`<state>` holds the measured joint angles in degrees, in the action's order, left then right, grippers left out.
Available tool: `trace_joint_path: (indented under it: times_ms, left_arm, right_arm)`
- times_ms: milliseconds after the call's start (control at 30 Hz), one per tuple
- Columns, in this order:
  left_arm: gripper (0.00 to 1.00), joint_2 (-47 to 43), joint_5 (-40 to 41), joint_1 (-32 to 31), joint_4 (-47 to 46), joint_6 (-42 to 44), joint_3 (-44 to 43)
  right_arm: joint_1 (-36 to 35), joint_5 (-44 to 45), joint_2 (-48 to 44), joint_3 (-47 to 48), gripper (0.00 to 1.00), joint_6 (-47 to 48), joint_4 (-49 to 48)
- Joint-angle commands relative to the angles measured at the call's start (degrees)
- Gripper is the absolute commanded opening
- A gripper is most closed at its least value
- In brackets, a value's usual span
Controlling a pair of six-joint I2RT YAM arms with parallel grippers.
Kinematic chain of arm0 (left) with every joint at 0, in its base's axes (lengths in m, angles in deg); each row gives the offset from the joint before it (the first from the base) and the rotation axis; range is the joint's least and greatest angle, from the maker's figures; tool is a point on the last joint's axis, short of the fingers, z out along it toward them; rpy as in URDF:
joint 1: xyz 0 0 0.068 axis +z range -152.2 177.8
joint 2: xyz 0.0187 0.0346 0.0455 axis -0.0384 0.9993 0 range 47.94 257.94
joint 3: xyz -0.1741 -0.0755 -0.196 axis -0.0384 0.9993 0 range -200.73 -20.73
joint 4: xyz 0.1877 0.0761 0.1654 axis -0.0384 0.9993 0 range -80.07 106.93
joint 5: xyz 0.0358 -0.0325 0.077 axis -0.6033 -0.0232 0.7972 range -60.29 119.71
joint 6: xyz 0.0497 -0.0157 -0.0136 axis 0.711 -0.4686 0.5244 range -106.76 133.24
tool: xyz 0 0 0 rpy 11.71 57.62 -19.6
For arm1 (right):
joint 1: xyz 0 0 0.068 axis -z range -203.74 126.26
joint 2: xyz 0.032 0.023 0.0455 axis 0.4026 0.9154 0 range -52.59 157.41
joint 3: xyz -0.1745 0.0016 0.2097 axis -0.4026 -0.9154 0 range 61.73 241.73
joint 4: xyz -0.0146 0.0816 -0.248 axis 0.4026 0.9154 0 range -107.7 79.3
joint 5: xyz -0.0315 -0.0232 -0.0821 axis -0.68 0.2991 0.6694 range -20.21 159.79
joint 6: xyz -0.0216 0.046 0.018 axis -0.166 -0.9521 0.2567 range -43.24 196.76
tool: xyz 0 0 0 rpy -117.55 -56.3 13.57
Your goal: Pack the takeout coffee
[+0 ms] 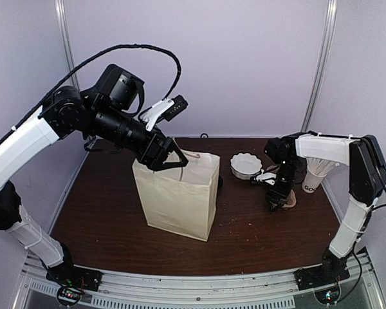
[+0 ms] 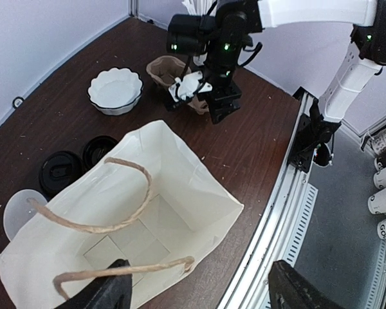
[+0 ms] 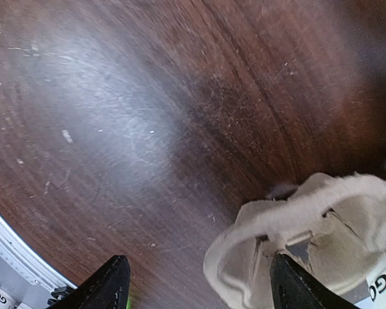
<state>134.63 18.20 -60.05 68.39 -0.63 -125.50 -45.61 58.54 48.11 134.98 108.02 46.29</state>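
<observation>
Paper bag (image 2: pixel 199 187) open, nothing inside; 2 black lids (image 2: pixel 61 172) beside it. White bowl (image 2: pixel 116 90) empty. L gripper (image 2: pixel 198 264) wide over bag; R gripper (image 3: pixel 198 257) wide, by pulp tray (image 3: pixel 309 212).

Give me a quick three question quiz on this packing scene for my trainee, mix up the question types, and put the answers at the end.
1. True or false: the paper bag stands upright with its mouth open.
2. What lies just below the right end effector? A) a molded pulp cup carrier B) a glass bottle C) a folded towel
3. How many black lids lie on the table beside the bag?
Key: 1 true; 2 A; 3 two.
</observation>
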Motion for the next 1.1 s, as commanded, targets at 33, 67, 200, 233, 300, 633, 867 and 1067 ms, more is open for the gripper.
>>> trace_joint_path:
  times_ms: [33,67,200,233,300,633,867,1067]
  left_arm:
    - [0.77,-4.2,2.8,0.3,-3.4,-0.8,0.6]
    - [0.77,-4.3,2.8,0.3,-3.5,-0.8,0.6]
    - [0.77,-4.3,3.6,0.3,-3.5,-0.3,0.6]
    - [0.77,-4.3,3.9,0.3,-3.6,0.0,0.5]
    - [0.77,-4.1,4.4,0.3,-3.6,0.7,0.4]
    - [0.78,-3.6,4.7,0.3,-4.0,1.6,0.6]
    - [0.78,-3.6,4.1,0.3,-4.4,1.5,1.5]
    - [0.78,-4.2,6.2,0.3,-4.4,1.8,1.2]
  right_arm:
    - [0.0,2.9,3.8,-0.1,0.77,-2.3,-0.6]
    - [0.0,2.4,4.0,-0.6,0.76,-1.9,-0.2]
    - [-0.3,-2.4,0.6,-4.8,0.72,3.4,3.3]
    - [-0.4,-2.6,-0.5,-6.1,0.72,4.6,4.3]
    - [-0.4,-1.3,-2.0,-8.9,0.72,6.6,6.3]
    - [4.2,9.1,-7.6,-17.9,0.72,11.7,8.9]
    - [5.5,-8.7,-14.7,-8.8,0.73,16.7,21.7]
    - [5.6,-6.6,-17.7,-6.7,0.66,7.8,11.9]
